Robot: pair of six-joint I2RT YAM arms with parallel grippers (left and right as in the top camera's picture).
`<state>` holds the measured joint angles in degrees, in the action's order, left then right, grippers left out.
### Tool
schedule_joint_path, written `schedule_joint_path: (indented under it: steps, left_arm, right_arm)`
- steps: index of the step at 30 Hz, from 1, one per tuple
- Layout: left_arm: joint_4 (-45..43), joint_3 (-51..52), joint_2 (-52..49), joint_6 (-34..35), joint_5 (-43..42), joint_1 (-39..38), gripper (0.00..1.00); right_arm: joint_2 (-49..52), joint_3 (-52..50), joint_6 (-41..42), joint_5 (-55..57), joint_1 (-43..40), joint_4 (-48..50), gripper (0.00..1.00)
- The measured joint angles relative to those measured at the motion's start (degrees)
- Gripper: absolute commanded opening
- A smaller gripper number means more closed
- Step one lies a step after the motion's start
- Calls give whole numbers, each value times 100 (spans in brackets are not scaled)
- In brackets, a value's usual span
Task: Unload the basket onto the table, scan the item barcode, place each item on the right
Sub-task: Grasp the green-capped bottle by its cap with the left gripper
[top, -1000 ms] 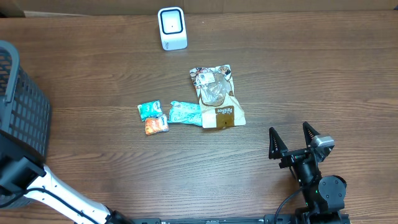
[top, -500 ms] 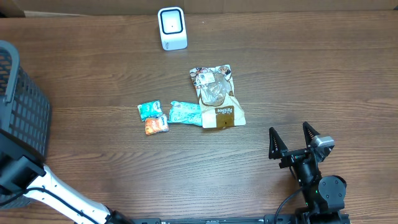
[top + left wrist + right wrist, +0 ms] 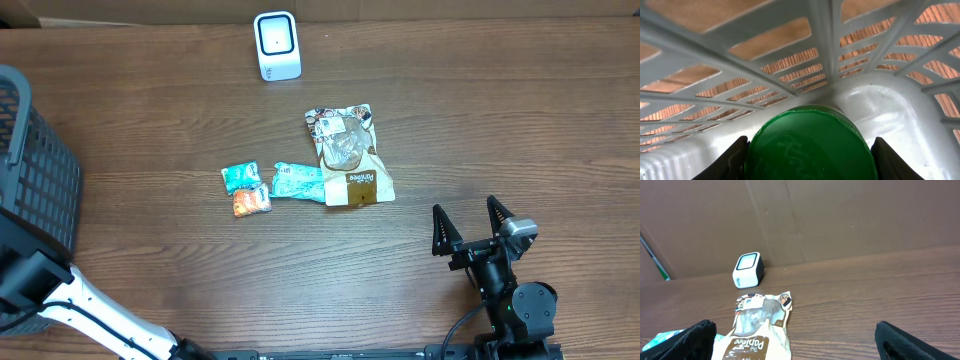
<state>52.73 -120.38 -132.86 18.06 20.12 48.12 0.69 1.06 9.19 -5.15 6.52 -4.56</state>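
Note:
In the left wrist view a round green lid (image 3: pixel 810 142) of a container fills the space between my left gripper's (image 3: pixel 809 152) black fingers, which sit against its sides down in a corner of the grey basket (image 3: pixel 820 30). Only the lid shows, and no barcode is visible. The white scanner (image 3: pixel 276 45) stands at the table's far edge and also shows in the right wrist view, scanner (image 3: pixel 747 270). My right gripper (image 3: pixel 465 215) rests open near the front right, holding nothing.
A brown and white pouch (image 3: pixel 348 155) lies mid-table, with two teal packets (image 3: pixel 297 181) and an orange packet (image 3: pixel 251 202) to its left. The dark basket (image 3: pixel 30 150) takes up the left edge. A cardboard wall (image 3: pixel 840 220) backs the table.
In the overhead view nothing has visibly moved. The right arm is still.

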Motion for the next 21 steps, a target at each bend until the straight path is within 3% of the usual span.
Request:
schedule_joint_path:
  steps: [10, 21]
  left_arm:
    - [170, 9, 466, 50, -726, 0, 28]
    - [258, 2, 3152, 111, -1572, -2, 30]
  right_arm:
    - [0, 0, 2, 0, 0, 0, 100]
    - [0, 0, -2, 0, 0, -4, 100]
